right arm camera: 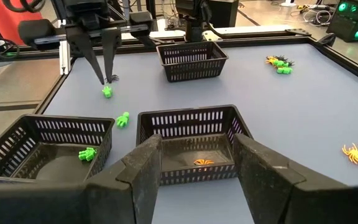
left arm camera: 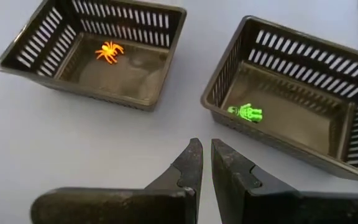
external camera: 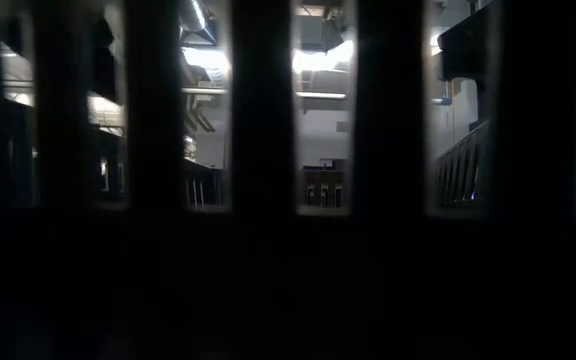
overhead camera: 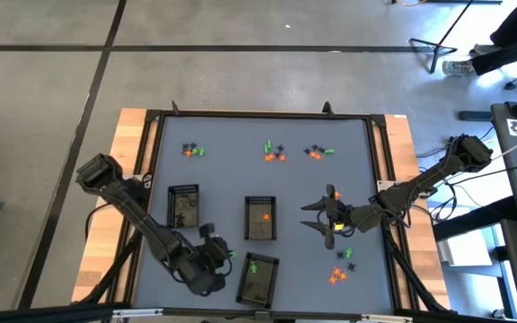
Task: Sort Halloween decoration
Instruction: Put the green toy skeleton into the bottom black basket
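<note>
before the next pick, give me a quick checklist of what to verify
1. Right gripper open and empty, facing the middle tray: ok.
2. Left gripper carrying nothing, fingers almost together: ok.
3. Middle tray holds only orange, a single orange spider: ok.
4. Near tray holds only green, a single green figure: ok.
5. Table sorted around the left gripper: not ok, two green trinkets lie loose beside it.
6. Height check from the low view: cannot tell, dark bars block it.
</note>
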`<action>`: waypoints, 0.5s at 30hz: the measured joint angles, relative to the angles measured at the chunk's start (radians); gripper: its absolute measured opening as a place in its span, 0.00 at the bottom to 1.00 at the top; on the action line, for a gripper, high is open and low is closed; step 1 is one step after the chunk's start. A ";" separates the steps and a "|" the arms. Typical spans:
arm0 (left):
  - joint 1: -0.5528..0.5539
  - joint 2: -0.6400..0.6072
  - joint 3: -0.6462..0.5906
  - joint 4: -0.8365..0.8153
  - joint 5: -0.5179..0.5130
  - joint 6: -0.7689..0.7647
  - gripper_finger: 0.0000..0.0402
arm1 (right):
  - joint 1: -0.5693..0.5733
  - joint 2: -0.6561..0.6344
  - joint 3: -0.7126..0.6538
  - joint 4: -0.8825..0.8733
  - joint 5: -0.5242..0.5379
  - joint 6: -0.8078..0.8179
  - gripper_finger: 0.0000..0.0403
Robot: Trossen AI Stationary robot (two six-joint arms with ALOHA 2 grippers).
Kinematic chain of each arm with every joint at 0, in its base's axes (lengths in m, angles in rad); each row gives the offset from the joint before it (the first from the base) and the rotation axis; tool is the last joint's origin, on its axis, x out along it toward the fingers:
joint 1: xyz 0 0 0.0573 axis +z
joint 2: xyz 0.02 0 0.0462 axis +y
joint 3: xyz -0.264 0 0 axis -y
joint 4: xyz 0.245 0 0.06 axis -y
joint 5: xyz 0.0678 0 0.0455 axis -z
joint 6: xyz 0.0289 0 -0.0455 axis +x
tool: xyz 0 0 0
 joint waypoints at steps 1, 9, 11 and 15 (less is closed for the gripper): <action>0.007 0.000 0.000 0.000 0.006 0.002 0.07 | 0.000 0.000 0.000 0.000 0.000 0.000 0.49; 0.037 0.001 0.000 -0.029 0.074 0.007 0.11 | 0.000 0.000 0.000 0.000 0.000 0.000 0.48; 0.048 0.010 0.000 -0.028 0.094 0.042 0.16 | 0.000 0.000 0.000 0.000 0.000 0.000 0.49; 0.071 0.052 0.000 -0.020 0.121 0.113 0.31 | 0.000 0.000 0.000 0.000 0.000 0.000 0.48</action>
